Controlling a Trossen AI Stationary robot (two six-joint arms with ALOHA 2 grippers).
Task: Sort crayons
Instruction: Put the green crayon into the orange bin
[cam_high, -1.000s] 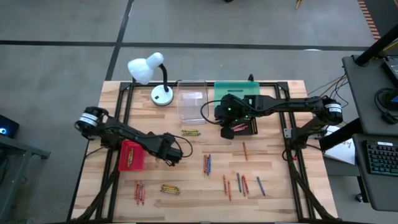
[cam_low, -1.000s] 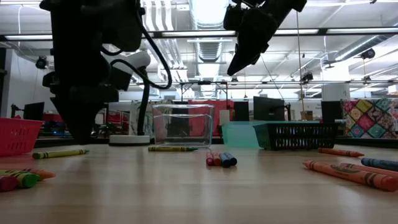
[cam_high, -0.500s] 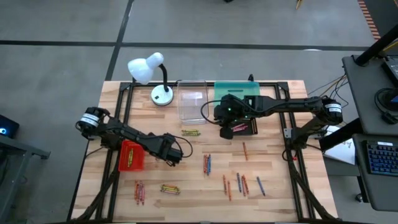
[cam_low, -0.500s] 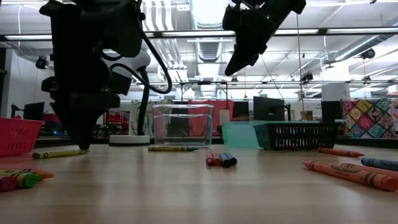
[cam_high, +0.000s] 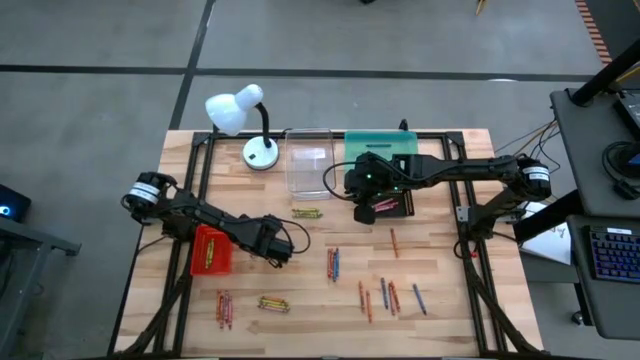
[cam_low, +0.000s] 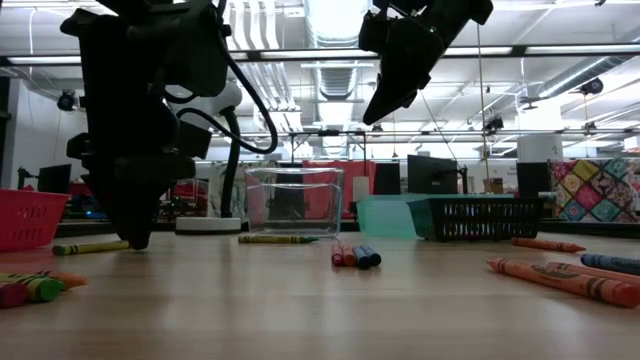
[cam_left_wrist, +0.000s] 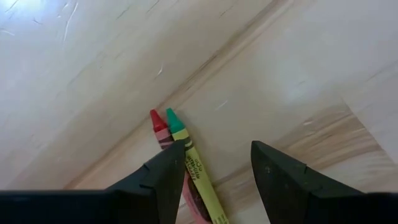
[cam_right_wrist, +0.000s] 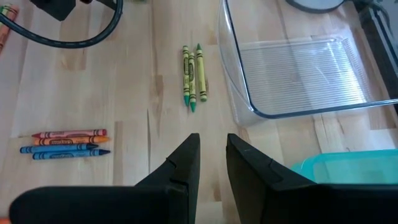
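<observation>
My left gripper (cam_left_wrist: 217, 149) stands open, pointing down, low over the wood just right of the red tray (cam_high: 211, 250). A red crayon (cam_left_wrist: 158, 124) and a green-tipped crayon (cam_left_wrist: 189, 162) lie side by side on the table and run under one finger (cam_left_wrist: 168, 174). My right gripper (cam_right_wrist: 212, 140) hangs high over the table's middle (cam_high: 365, 213), its fingers a narrow gap apart with nothing between them. Other crayons lie in small groups: green ones (cam_high: 306, 213), red and blue ones (cam_high: 333, 263), yellow ones (cam_high: 273, 303), and several at the near right (cam_high: 390, 295). My left gripper comes at the red and green-tipped crayons from above, pointing steeply down. One finger stands over their rear halves (cam_left_wrist: 180, 158); whether it touches them I cannot tell. Both crayons lie flat on the table.
A clear tray (cam_high: 308, 165) and a teal tray (cam_high: 382, 150) stand at the far edge, with a black tray (cam_low: 480, 215) beside them under my right arm. A white desk lamp (cam_high: 240, 110) stands at the far left. Bare wood lies between the crayon groups.
My left gripper has sunk a little toward the table, its fingertips coming down to the level of the crayons there; its fingers have kept the same gap. The crayons have stayed where they were.
</observation>
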